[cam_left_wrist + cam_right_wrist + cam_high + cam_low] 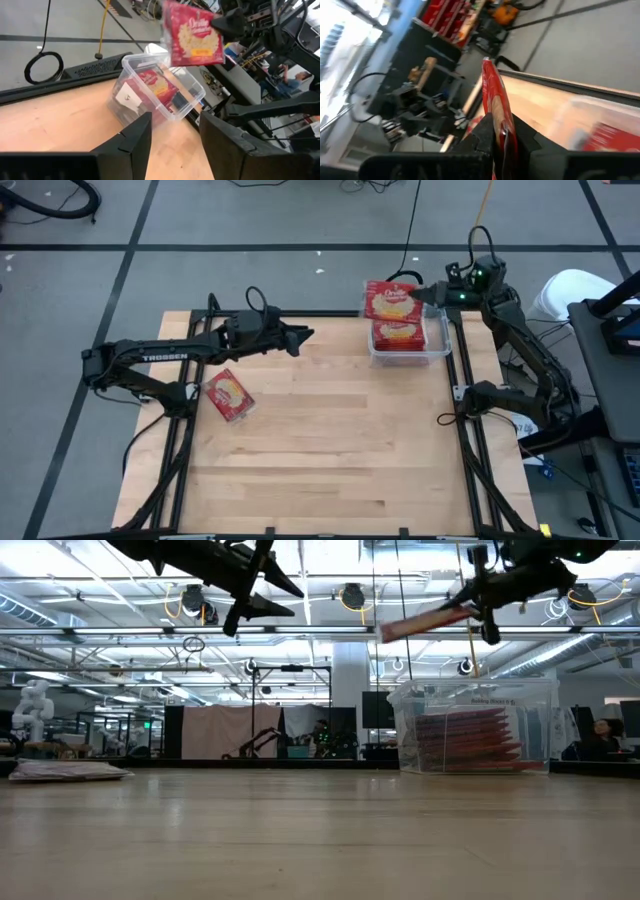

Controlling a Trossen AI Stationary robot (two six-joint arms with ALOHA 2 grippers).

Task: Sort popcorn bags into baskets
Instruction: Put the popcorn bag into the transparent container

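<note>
Right gripper [428, 293]: high above the far right of the table, at the far edge of the tub; its dark fingers are clamped on the edge of a flat red popcorn bag with a cream-yellow popcorn picture [390, 300].
Held bag: raised in the air over the tub's far end, clear of the stack below; in the low view it hangs above the tub, tilted slightly, its free end lower and pointing left [425, 623]; in the right wrist view it shows edge-on between the fingers [496, 107].
Clear plastic rectangular tub with rounded corners [441, 350]: stands on the table's far right, just inside the right rail; the low view shows red packets stacked flat inside, filling about the lower half.
Top packet in tub [398, 333]: red, picture face up, lying flat.
Left gripper [300, 336]: raised over the far middle-left of the table, pointing right toward the tub and well apart from it; its two dark fingers [134, 140] stand apart with nothing between them.
Loose red popcorn bag [228, 394]: lies flat on the table's left side, picture face up, turned at an angle, beside the left rail and nearer than the left arm.
Light wooden table top [330, 450]: its middle and near part carry nothing else.
</note>
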